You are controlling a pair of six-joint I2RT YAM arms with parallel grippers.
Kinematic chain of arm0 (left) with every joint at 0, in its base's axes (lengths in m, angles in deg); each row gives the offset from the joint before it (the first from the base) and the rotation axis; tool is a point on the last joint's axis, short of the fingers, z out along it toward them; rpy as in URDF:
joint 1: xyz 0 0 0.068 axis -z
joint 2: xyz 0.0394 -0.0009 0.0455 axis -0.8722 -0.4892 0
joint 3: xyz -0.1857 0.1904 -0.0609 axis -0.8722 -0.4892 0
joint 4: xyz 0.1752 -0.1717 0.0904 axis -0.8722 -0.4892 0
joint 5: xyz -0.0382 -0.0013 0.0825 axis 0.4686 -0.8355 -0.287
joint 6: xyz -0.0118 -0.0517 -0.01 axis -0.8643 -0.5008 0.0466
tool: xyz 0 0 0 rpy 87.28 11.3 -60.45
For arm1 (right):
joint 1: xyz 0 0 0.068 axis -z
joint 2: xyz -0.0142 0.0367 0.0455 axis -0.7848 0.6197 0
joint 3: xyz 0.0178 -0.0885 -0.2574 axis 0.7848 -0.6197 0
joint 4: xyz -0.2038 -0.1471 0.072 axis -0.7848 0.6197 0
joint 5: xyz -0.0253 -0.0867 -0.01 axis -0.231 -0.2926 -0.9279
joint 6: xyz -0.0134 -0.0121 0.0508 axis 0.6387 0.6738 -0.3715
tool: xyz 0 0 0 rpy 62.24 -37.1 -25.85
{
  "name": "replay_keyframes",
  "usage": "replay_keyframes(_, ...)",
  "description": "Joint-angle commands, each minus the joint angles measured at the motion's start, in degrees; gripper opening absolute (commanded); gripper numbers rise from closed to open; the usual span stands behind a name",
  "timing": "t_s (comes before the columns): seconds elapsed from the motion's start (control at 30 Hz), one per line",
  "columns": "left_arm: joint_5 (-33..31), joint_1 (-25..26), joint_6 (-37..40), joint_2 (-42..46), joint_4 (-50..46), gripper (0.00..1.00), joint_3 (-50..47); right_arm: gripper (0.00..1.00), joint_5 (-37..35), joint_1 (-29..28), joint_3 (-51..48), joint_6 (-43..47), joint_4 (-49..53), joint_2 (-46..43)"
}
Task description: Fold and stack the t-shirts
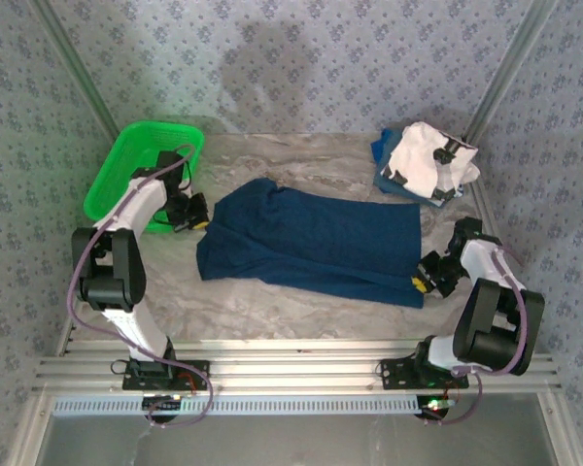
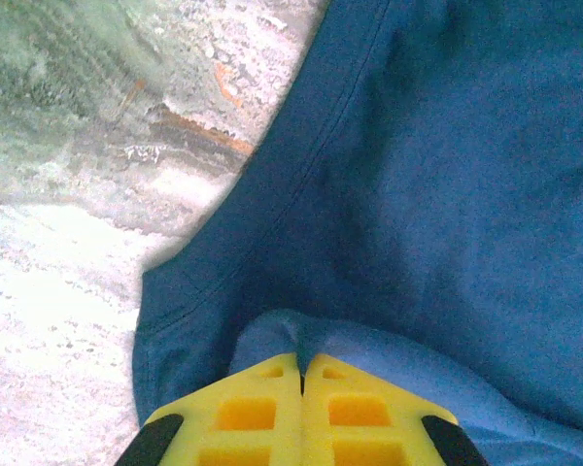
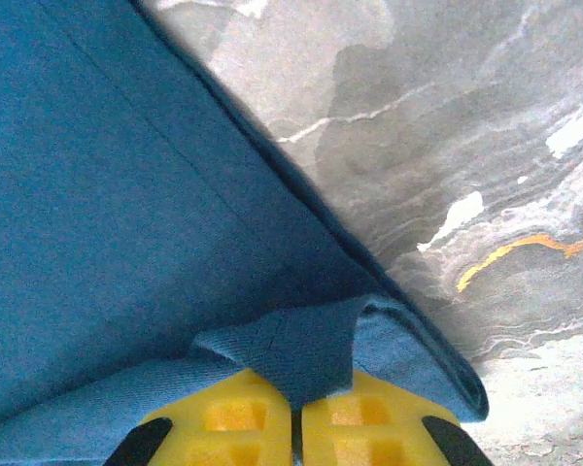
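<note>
A dark blue t-shirt (image 1: 311, 243) lies spread across the middle of the marble table (image 1: 301, 155), partly folded lengthwise. My left gripper (image 1: 200, 216) is shut on its left edge; in the left wrist view the yellow fingers (image 2: 243, 413) pinch a ridge of blue cloth (image 2: 301, 340). At the shirt's right end my right gripper (image 1: 422, 282) is shut on a corner, and a peak of fabric (image 3: 306, 354) sits squeezed between its yellow fingers (image 3: 369, 422). At the back right a folded white t-shirt with black marks (image 1: 428, 160) rests on a folded blue one (image 1: 387, 180).
A green plastic basket (image 1: 126, 165) stands at the back left, just behind my left arm. Patterned walls and metal posts enclose the table. Bare marble (image 1: 262, 296) lies between the shirt and the near rail.
</note>
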State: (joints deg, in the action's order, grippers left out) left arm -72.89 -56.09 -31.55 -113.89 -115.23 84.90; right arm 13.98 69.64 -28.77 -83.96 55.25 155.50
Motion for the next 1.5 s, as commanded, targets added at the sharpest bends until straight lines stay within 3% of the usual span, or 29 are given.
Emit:
replay_keyframes(0.0, -0.1, -0.3, -0.6, 3.7, 0.2, 0.0, -1.5, 0.1, -0.6, -0.3, 2.2, 0.0, 2.4, -1.2)
replay_keyframes(0.23, 0.2, -1.2, -1.5, 5.4, 1.6, 0.0, -3.7, 0.11, -0.5, -1.1, 3.3, 0.1, 2.0, 0.1)
replay_keyframes(0.57, 1.2, -0.4, -1.1, 0.2, 2.3, 0.0, 0.3, 0.14, -0.9, -1.3, 4.7, 0.4, -1.3, 5.9)
replay_keyframes(0.67, 2.3, 0.2, -1.6, -2.3, 3.2, 0.0, 2.5, 0.2, -0.3, -1.6, 6.1, 0.2, -3.2, 9.0)
replay_keyframes(0.73, 2.6, 0.5, -1.8, -4.5, 2.8, 0.0, 5.5, 0.3, 1.3, -1.5, 7.8, -0.3, -4.2, 11.7)
replay_keyframes(0.77, 2.9, 0.5, -2.0, -5.2, 2.7, 0.02, 6.9, 0.37, 2.2, -1.4, 8.6, -0.7, -4.8, 12.8)
replay_keyframes(0.83, 4.2, 0.6, -2.8, -6.6, 2.5, 0.16, 10.5, 0.49, 3.0, -1.2, 11.7, -0.9, -5.4, 14.8)
replay_keyframes(0.97, 7.3, 0.5, -4.4, -7.2, 1.8, 0.46, 16.9, 0.61, 5.3, -0.9, 17.1, -1.7, -6.6, 14.7)
replay_keyframes(1.1, 8.9, 0.0, -6.6, -3.8, 1.3, 0.6, 18.5, 0.73, 6.3, -1.2, 20.2, -0.7, -5.6, 10.1)
replay_keyframes(1.17, 9.7, -0.5, -7.6, -0.4, 1.2, 0.71, 16.6, 0.9, 6.9, -1.5, 20.5, 0.6, -4.2, 6.9)
replay_keyframes(1.2, 9.8, -0.6, -8.0, 1.9, 1.2, 0.73, 14.9, 1.0, 7.1, -1.5, 20.2, 1.0, -3.6, 4.8)
replay_keyframes(1.47, 7.0, -1.4, -8.5, 18.9, -2.9, 0.76, -6.9, 1.0, 12.3, -6.4, 9.5, -0.6, -0.7, -10.3)
